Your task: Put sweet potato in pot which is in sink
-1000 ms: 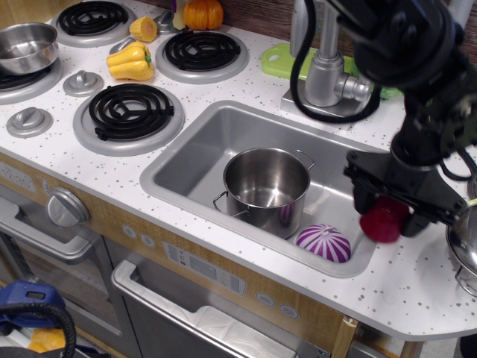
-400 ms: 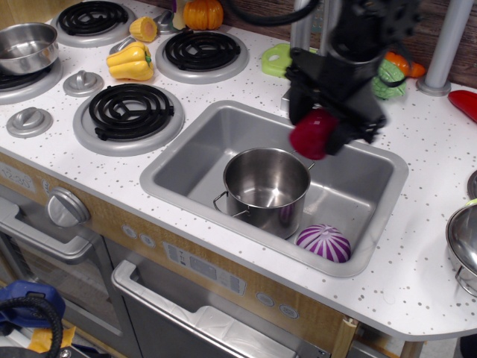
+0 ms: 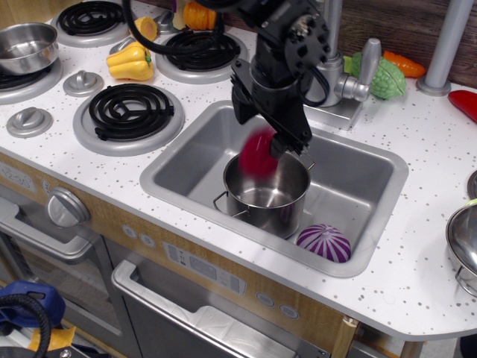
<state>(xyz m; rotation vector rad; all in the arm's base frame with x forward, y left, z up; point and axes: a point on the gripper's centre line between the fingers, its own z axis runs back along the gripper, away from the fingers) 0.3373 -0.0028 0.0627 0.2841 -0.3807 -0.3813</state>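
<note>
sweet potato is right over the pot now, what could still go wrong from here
The sweet potato looks blurred at the pot's back-left rim, below the gripper. Off centre like that, it might clip the rim and bounce into the sink, perhaps beside the purple striped toy. The arm also hangs low over the pot, so a further descent could knock or tip it.

A white speckled bench [image 3: 417, 246] fills most of the view, built as a toy kitchen. Black coil burners [image 3: 136, 110] sit on grey discs at the left, with grey knobs [image 3: 30, 119] beside them. A tan front panel [image 3: 134, 231] carries a round dial [image 3: 67, 207] and oven handles. Dark wood backing [image 3: 402, 22] runs behind, with a grey post [image 3: 447, 41] at right.
</note>
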